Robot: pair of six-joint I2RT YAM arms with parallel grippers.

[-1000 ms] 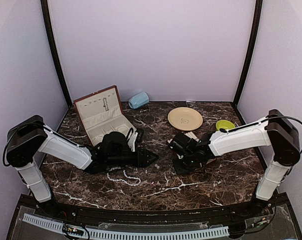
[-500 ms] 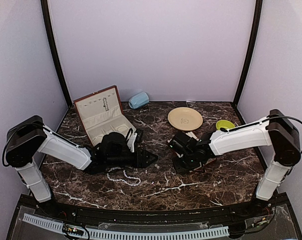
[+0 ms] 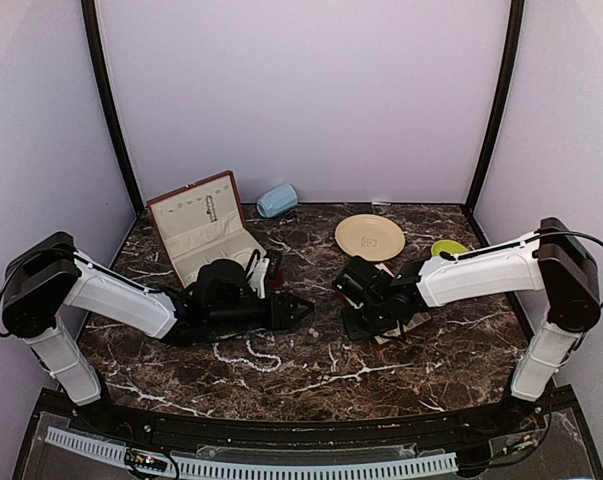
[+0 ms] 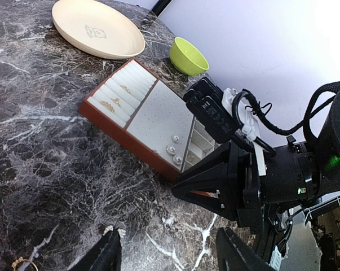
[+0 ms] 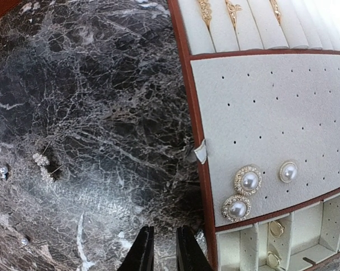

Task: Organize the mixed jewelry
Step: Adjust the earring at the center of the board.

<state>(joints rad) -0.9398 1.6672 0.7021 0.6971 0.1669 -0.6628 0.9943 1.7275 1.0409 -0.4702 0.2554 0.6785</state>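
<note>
Main worry here: the right gripper (image 5: 163, 234) hangs right off the slotted tray's (image 5: 260, 113) red-brown side wall, fingers nearly pinched together with just a slim gap and nothing in it. A low pass for the loose bits could easily clip that wall and shove the tray, rolling out what's already sorted. Tiny studs on hard marble table (image 3: 381, 375) also tend to skitter away from a slightly off pinch. And the left gripper (image 4: 168, 243), spread wide and empty, points straight at the right one mid-table, so a bump looks possible.

Count, as far as I can tell:
- pearl strand (image 3: 249, 355): one, lying toward the table's near edge, left of centre
- sparkly earrings (image 5: 43, 165): at least two, loose mid-table
- tiny studs (image 5: 3, 171): two, loose beside them
- gold ring (image 4: 20, 264): one, loose by the left gripper
- pearl earrings (image 5: 248, 180): three, pinned in the tray
- slotted rings (image 5: 205, 10): three in view
- compartment rings (image 5: 277, 227): two
- plate (image 3: 351, 245), green bowl (image 3: 448, 249), jewelry box (image 3: 196, 240): one each, along the far edge
</note>
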